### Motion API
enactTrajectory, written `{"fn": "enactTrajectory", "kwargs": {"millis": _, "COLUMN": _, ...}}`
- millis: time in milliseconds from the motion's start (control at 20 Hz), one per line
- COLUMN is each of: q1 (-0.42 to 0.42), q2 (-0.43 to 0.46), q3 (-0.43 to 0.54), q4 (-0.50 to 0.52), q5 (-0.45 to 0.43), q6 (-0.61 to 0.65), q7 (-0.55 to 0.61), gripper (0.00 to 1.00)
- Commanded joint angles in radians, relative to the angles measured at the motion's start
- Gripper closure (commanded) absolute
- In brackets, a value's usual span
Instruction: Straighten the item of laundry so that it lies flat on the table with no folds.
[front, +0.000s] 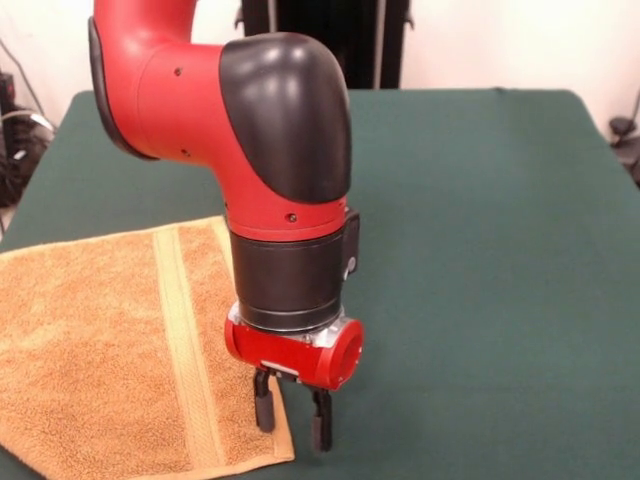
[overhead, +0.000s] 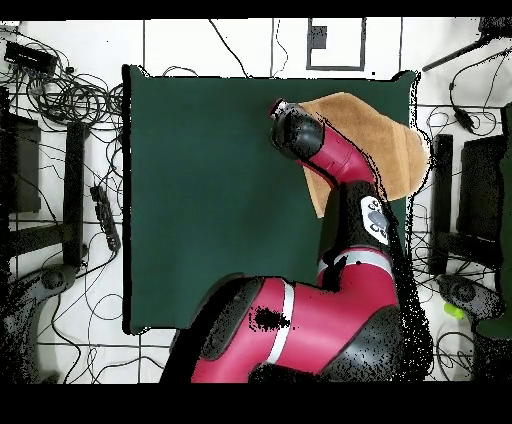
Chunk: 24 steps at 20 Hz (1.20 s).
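Item: my gripper (front: 292, 416), fingers parted astride the towel (front: 110, 340) corner; risk: closing may bunch a fold.

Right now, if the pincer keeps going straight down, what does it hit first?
Most likely the towel: the pincer points down, open, over its near corner edge. One finger looks just past the hem, so it may meet the table instead; depth is unclear.
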Motion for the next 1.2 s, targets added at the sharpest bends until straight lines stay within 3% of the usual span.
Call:
{"fn": "enactTrajectory", "kwargs": {"millis": 50, "q1": -0.013, "q2": 0.067, "q3": 0.064, "q4": 0.087, "q5": -0.065, "q6": 0.138, "q7": 0.037, "gripper": 0.00}}
{"fn": "enactTrajectory", "kwargs": {"millis": 500, "q1": -0.034, "q2": 0.062, "q3": 0.084, "q4": 0.095, "q5": -0.079, "q6": 0.157, "q7": 0.001, "gripper": 0.00}}
{"fn": "enactTrajectory", "kwargs": {"millis": 600, "q1": -0.014, "q2": 0.082, "q3": 0.042, "q4": 0.034, "q5": -0.089, "q6": 0.285, "q7": -0.016, "gripper": 0.00}}
{"fn": "enactTrajectory", "kwargs": {"millis": 700, "q1": -0.018, "q2": 0.066, "q3": 0.052, "q4": 0.072, "q5": -0.094, "q6": 0.180, "q7": 0.005, "gripper": 0.00}}
{"fn": "enactTrajectory", "kwargs": {"millis": 1200, "q1": -0.026, "q2": 0.069, "q3": 0.062, "q4": 0.064, "q5": -0.120, "q6": 0.209, "q7": 0.004, "gripper": 0.00}}
